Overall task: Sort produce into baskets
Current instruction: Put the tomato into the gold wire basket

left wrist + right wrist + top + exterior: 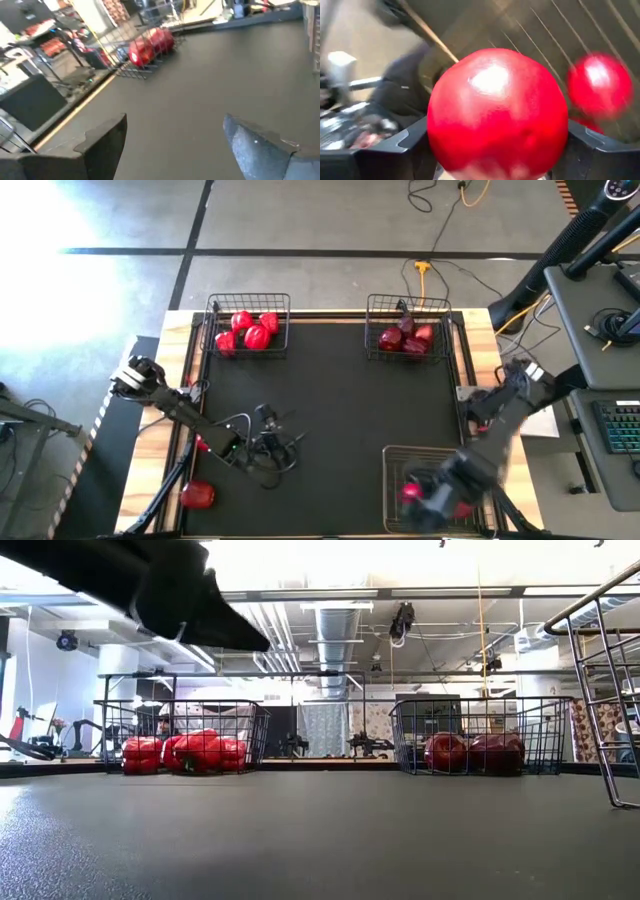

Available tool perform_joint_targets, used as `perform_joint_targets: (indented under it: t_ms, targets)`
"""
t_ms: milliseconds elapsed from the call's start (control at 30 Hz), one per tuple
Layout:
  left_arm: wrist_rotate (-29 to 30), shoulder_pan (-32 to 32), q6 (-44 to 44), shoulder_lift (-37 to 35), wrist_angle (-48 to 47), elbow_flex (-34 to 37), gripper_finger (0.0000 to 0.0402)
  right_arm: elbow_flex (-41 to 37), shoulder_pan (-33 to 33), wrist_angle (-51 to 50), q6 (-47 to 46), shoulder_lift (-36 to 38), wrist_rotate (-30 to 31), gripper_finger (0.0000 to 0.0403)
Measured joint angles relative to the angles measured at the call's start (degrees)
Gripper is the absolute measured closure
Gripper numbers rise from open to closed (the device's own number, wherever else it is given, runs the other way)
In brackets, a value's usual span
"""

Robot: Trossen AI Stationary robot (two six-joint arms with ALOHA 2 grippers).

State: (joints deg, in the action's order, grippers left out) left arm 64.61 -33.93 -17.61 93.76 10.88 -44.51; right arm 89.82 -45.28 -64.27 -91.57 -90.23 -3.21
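A concrete workshop floor with dark seams and a trailing yellow cable surrounds the black tabletop (340, 410), which has pale wooden edges.

Nearest, at the front right corner, the right pincer (495, 150) hangs over the third wire basket (392, 480) and is clenched on a glossy round red tomato (497, 112), which fills the space between its two dark fingers. Another red piece (600, 85) lies blurred beyond it, seemingly in that basket. At the front left, a lone red fruit (197, 495) sits by the tabletop's edge, and a smaller patch of red (204, 444) peeks out beside the left arm. The left pincer (175, 145) hovers low over bare mat, its fingers spread apart and grasping nothing.

Farther off, along the back edge, the left basket (250, 302) holds a heap of bright red peppers (250, 330), and the right basket (408, 304) holds darker maroon fruits (403, 338).

To my eye the sorting is far along: two baskets are filled, the third is receiving its share, and only the one or two pieces near the left arm remain out on the tabletop, plus the tomato not yet let go.

Much is hard to read. The right arm smears across the front basket from above, so I cannot count what is inside. The red patch by the left arm is partly covered, and I cannot say what kind it is. From table height, only the two far baskets show clearly.
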Motion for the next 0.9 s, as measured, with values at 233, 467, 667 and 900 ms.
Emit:
perform_joint_targets:
  t_ms: [233, 467, 667, 900]
  targets:
    - [0.8, 0.9, 1.7, 0.0, 0.5, -1.1, 0.0088, -3.3, -7.9, -7.8, -35.1, -1.9, -9.1, 0.0119]
    - [0.9, 1.9, 2.1, 0.0, 0.6, -0.8, 0.0088, -9.7, -4.8, -4.0, -33.2, -2.1, -14.1, 0.0118]
    - [0.9, 2.0, 3.1, 0.0, 0.6, -0.8, 0.0088, -17.7, -3.3, 5.5, -30.7, -2.0, -18.8, 0.0111]
    - [0.9, 2.0, 3.2, 0.0, 0.6, -0.7, 0.0088, -23.8, -3.1, 18.2, -28.8, -1.9, -19.8, 0.0105]
